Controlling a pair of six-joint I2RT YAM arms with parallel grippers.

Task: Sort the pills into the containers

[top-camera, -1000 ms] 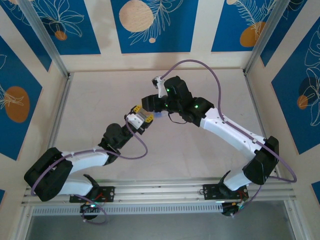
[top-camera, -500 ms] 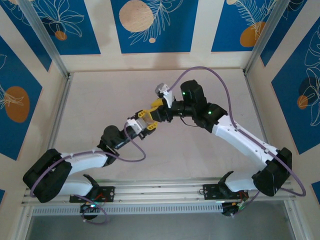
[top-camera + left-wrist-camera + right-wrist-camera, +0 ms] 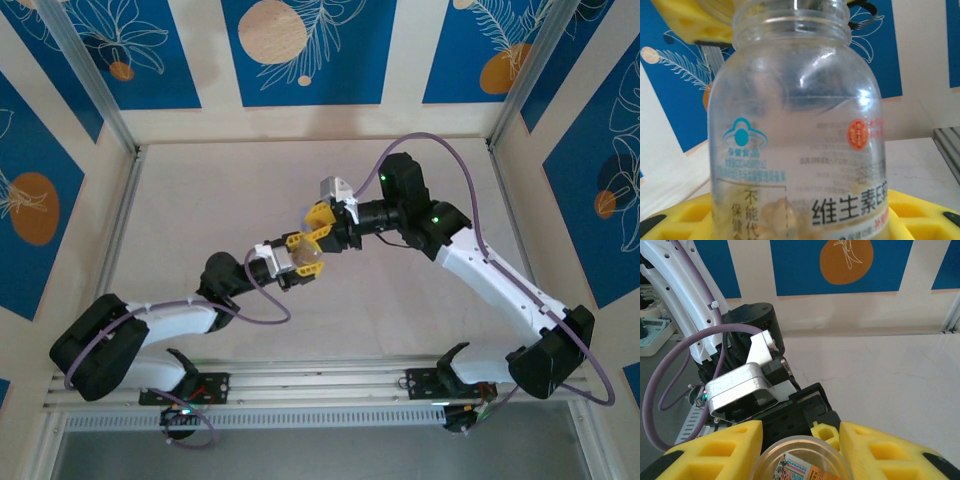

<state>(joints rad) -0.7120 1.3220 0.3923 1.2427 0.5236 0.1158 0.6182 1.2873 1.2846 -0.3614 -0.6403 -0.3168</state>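
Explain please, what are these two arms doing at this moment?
The left gripper holds a clear pill bottle over the table, tan pills lying in its bottom. The right gripper has its yellow fingers on either side of the bottle's top and seems to clamp it, perhaps to open it.

I can make out the pills (image 3: 774, 216) only as a few tan-beige lumps at the bottom of a small round clear plastic bottle (image 3: 795, 125) with a threaded neck and printed Chinese lettering. It stands upright, neck up, off the table (image 3: 920, 165). Its base sits between the left gripper (image 3: 298, 264)'s yellow fingers (image 3: 685, 215), and the right gripper (image 3: 322, 230) is clamped on its top.
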